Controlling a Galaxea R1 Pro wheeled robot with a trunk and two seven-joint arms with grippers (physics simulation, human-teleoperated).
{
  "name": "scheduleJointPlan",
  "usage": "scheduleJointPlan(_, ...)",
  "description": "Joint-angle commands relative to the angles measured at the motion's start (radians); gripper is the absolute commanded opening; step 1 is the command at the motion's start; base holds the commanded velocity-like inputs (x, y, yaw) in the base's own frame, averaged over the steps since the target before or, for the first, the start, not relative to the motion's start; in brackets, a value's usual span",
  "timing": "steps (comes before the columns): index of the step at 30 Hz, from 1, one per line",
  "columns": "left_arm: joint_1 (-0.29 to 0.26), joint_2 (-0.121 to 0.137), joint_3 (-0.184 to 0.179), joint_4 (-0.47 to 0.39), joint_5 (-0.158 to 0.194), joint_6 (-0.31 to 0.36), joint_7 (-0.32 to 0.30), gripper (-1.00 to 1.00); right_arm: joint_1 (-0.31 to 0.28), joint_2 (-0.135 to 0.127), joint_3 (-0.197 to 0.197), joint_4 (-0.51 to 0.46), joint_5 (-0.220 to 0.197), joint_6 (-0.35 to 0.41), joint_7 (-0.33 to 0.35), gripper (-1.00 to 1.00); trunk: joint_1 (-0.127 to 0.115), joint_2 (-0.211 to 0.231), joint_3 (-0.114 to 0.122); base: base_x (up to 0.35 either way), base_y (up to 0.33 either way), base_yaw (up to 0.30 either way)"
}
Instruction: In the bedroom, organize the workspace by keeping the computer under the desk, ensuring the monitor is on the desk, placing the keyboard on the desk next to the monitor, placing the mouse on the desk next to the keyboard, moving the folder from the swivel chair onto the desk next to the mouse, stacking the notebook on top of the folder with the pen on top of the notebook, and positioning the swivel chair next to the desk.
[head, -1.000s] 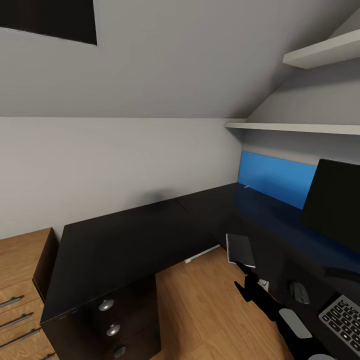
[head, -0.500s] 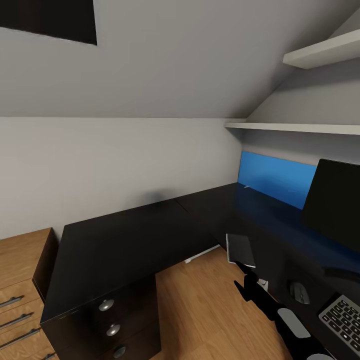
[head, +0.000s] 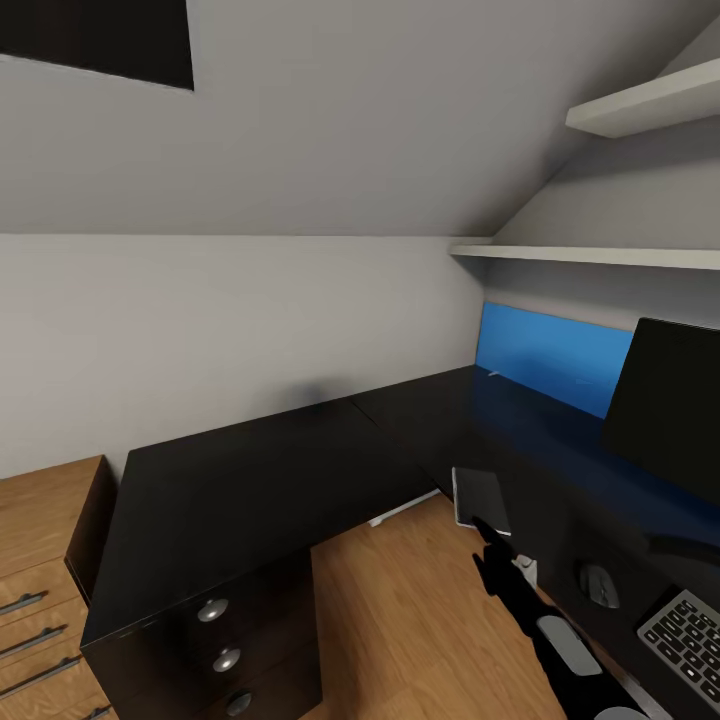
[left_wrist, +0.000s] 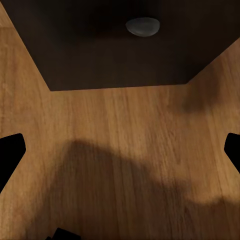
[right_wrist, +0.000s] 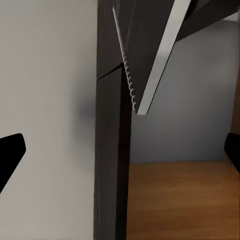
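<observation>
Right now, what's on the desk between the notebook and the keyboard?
In the head view, the mouse and a small whitish object lie on the desk between the notebook and the keyboard; otherwise bare black top.

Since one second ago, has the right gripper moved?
Yes. In the head view the right gripper has advanced toward the notebook at the desk edge, which has stayed in place.

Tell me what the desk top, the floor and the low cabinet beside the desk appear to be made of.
The desk top looks like glossy black laminate or lacquer: the blue wall panel reflects in it. The floor looks like warm wood planking with visible grain and a matte sheen. The low cabinet looks like light wood or veneer, with a similar grain and dark bar handles. These are renders, so this rests on looks alone.
</observation>
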Motion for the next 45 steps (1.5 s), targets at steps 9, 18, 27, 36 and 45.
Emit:
scheduleJointPlan(9,-0.001,-0.001,-0.002,0.001,0.009,-0.003,-0.004,1.00,-0.001,0.017,0.000,0.002,-0.008,-0.041,-0.002,1.00,0.000,-0.001,-0.001,0.000,0.000,0.000)
scheduleJointPlan(18,0.000,-0.001,-0.002,0.001,0.009,-0.003,-0.004,1.00,-0.001,0.031,0.003,0.002,-0.007,-0.045,-0.004,1.00,0.000,-0.001,-0.001,0.000,0.000,0.000)
scheduleJointPlan(27,-0.001,0.000,-0.002,0.001,0.009,-0.003,-0.004,1.00,-0.001,0.035,0.002,0.002,-0.008,-0.045,-0.004,1.00,0.000,-0.001,-0.001,0.001,0.000,0.000)
scheduleJointPlan(36,-0.001,0.000,-0.002,0.001,0.009,-0.003,-0.004,1.00,-0.001,0.038,0.001,0.002,-0.011,-0.045,-0.004,1.00,0.000,-0.001,-0.001,0.152,0.000,0.000)
scheduleJointPlan(45,0.000,0.000,-0.002,0.001,0.009,-0.003,-0.004,1.00,-0.001,0.038,-0.001,0.004,-0.015,-0.043,-0.004,1.00,0.000,-0.001,-0.001,0.035,0.000,0.000)
